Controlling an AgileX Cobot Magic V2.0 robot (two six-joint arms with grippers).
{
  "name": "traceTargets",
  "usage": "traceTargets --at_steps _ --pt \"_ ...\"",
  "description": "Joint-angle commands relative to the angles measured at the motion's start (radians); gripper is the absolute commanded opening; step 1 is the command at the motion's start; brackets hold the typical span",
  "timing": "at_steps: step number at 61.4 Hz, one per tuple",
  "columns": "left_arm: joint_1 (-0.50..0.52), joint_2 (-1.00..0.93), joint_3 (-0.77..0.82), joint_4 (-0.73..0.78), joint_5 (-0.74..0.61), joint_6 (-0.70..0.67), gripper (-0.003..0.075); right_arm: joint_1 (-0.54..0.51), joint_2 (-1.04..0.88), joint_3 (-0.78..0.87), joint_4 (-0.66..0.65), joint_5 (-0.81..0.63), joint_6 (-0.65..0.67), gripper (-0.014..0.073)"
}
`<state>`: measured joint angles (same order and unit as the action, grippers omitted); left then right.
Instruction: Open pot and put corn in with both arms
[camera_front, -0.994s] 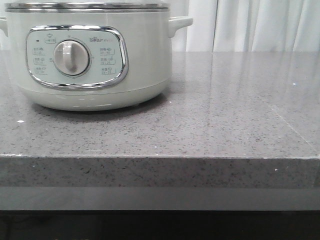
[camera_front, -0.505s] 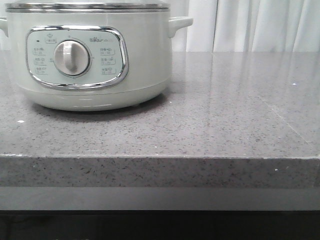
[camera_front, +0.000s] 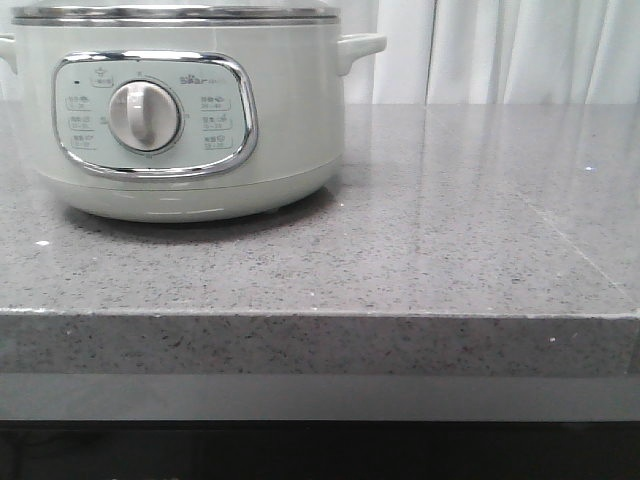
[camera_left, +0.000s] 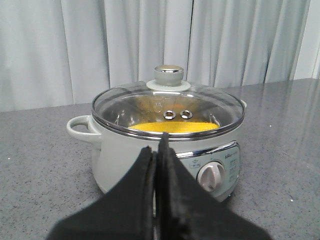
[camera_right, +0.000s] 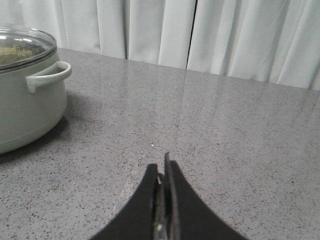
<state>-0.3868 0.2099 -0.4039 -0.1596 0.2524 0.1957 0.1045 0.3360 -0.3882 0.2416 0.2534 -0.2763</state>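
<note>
Nothing shifts in the front view: the pale grey-green electric pot (camera_front: 180, 110) sits lidded on the speckled grey stone counter (camera_front: 450, 230). Left wrist view: closed, empty left fingers (camera_left: 155, 165) face it, yellow, perhaps the corn (camera_left: 175, 127), under the glass lid (camera_left: 167, 107). Right wrist view: the right fingers (camera_right: 162, 175) are closed and empty over bare counter beside the pot.

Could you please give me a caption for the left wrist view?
Closed black fingers face the lidded pot, something yellow visible through its glass lid.
</note>
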Motion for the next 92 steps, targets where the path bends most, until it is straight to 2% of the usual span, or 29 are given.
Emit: traceTargets --at_steps 1,31,35,42,57,64,92 --pt "-0.003 0.001 -0.018 -0.011 -0.097 0.0 -0.0018 0.0 0.004 -0.025 0.006 -0.083 -0.007 -0.0067" --pt "-0.003 0.003 0.0 -0.009 -0.097 0.0 -0.0018 0.0 0.004 -0.025 0.006 -0.083 -0.007 -0.0067" --pt "0.0 -0.007 0.015 0.052 -0.097 -0.035 -0.0018 0.0 0.004 -0.025 0.006 -0.083 -0.007 -0.0067" --pt "0.044 -0.047 0.069 0.143 -0.12 -0.153 -0.0018 0.0 0.004 -0.025 0.006 -0.083 -0.007 -0.0067" --pt "0.225 -0.187 0.244 0.128 -0.119 -0.155 -0.0018 0.0 0.004 -0.025 0.006 -0.083 -0.007 -0.0067" --pt "0.276 -0.212 0.303 0.112 -0.119 -0.155 -0.0018 0.0 0.004 -0.025 0.006 -0.083 -0.007 -0.0067" --pt "0.318 -0.24 0.412 0.103 -0.124 -0.155 -0.0018 0.0 0.004 -0.025 0.006 -0.083 -0.007 -0.0067"
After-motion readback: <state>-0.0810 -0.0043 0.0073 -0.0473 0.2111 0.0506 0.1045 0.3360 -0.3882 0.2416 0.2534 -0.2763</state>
